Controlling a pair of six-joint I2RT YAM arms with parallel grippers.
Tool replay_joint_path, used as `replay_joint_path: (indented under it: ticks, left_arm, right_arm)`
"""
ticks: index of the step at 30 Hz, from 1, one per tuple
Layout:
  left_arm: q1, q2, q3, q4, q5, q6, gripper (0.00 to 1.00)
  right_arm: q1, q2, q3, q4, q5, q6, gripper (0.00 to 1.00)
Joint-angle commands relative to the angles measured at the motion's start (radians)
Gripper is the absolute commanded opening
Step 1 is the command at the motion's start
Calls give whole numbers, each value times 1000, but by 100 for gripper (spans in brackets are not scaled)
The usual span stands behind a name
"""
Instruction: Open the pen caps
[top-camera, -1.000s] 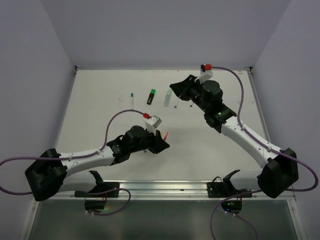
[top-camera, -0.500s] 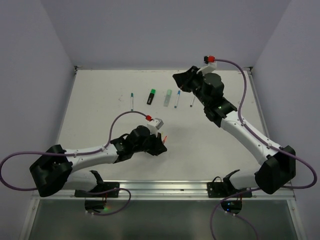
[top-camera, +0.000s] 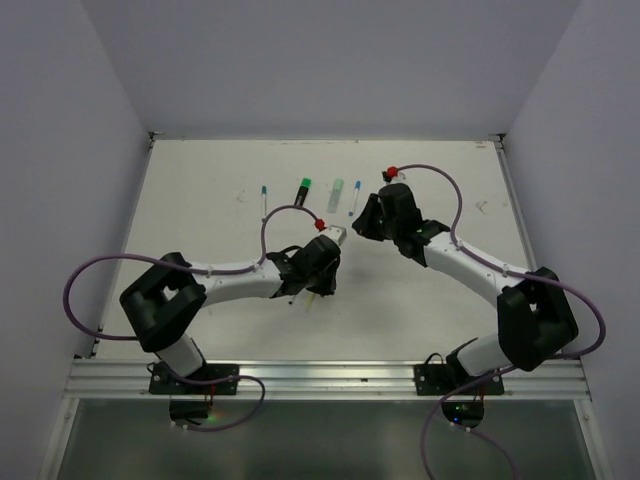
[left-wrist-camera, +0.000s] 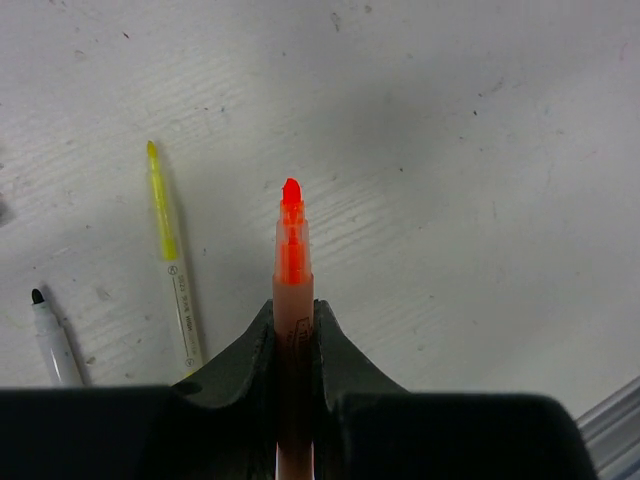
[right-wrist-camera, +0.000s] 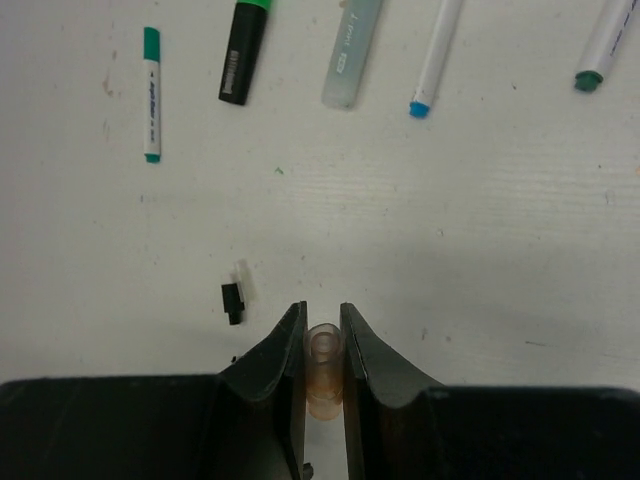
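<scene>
- Orange highlighter (left-wrist-camera: 292, 250) is open: my left claw (left-wrist-camera: 293, 312) is clenched on its barrel, tip bare, over the middle of the surface (left-wrist-camera: 480, 150).
- My right claw (right-wrist-camera: 321, 315) pinches the pink cap (right-wrist-camera: 322, 365), a short way from the pen.
- The yellow pen (left-wrist-camera: 168, 262) and a loose black cap (right-wrist-camera: 232, 301) look done too.
- Left to do, I judge: the far-edge row, with the green-capped highlighter (right-wrist-camera: 243, 55), mint marker (right-wrist-camera: 352, 55) and blue-capped pen (right-wrist-camera: 436, 55).

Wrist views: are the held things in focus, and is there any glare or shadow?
Left wrist view: orange marker sharp, fingers dark with little detail, table dimmer toward the top. Right wrist view: cap and pens both readable, no glare.
</scene>
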Motion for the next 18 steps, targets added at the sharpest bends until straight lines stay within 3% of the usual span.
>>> replay_joint_path:
  ticks: [1,18]
  left_arm:
    - [-18,45,79,-107,-109,-4,13]
    - [-38,159,107,-191,-186,-23,23]
  right_arm:
    - [-4,17,-5,-14,-16,14,0]
    - [11,144,-38,37,-101,80,0]
